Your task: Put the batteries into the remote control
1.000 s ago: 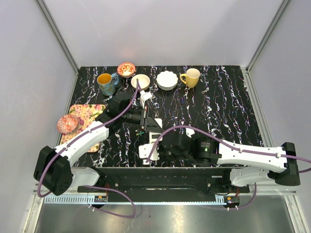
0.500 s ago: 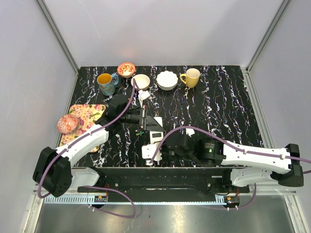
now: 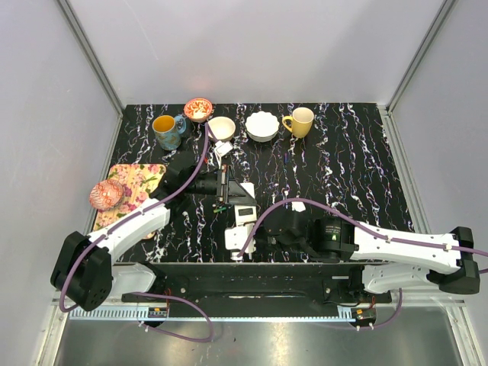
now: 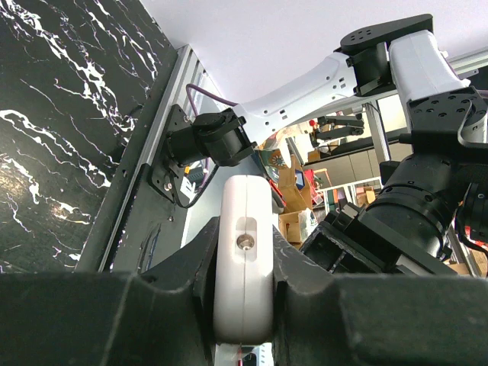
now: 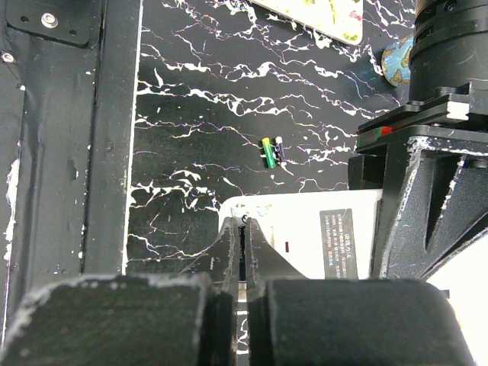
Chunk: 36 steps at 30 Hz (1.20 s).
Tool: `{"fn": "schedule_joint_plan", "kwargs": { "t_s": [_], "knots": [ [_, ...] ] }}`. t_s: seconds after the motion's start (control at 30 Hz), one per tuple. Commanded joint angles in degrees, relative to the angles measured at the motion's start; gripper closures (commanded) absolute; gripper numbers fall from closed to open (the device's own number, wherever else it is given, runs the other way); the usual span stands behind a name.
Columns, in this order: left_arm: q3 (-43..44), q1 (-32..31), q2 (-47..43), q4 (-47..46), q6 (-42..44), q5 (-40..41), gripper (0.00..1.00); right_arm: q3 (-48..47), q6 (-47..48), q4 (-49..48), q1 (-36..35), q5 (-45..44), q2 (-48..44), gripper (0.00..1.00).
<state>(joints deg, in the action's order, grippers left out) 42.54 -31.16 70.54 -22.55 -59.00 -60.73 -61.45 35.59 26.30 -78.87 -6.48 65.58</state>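
Remote control (image 3: 244,216) slightly rightward; batteries (image 5: 271,151) visible from wrist and top

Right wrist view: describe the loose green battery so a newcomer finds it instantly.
Start at the black white-veined table. Just above the white remote control in this view lie two tiny cylinders side by side. The green battery is the left one, yellow-tipped; its neighbour is dark with a white tip.

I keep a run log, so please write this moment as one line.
left claw: shut on remote control, white back showing | right claw: shut, tips at its edge | batteries: on table, not loaded
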Motion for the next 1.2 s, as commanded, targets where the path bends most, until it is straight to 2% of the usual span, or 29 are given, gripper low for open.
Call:
{"fn": "schedule_joint_plan", "kwargs": {
  "t_s": [0.0,0.33,1.17],
  "knots": [
    [2.1,-0.1,-4.3,-5.1,-7.6,-3.0,1.0,2.7,-1.2,9.4,-0.2,-0.5,2.5,1.0],
    [1.5,-0.1,-3.2,-1.5,-5.7,-1.8,1.0,2.6,-2.1,8.2,-0.2,-1.3,2.1,0.88],
    [1.5,-0.2,0.2,-0.9,-5.6,-0.6,1.0,2.5,-3.3,3.8,-0.2,-4.8,0.9,0.63]
  ]
}}
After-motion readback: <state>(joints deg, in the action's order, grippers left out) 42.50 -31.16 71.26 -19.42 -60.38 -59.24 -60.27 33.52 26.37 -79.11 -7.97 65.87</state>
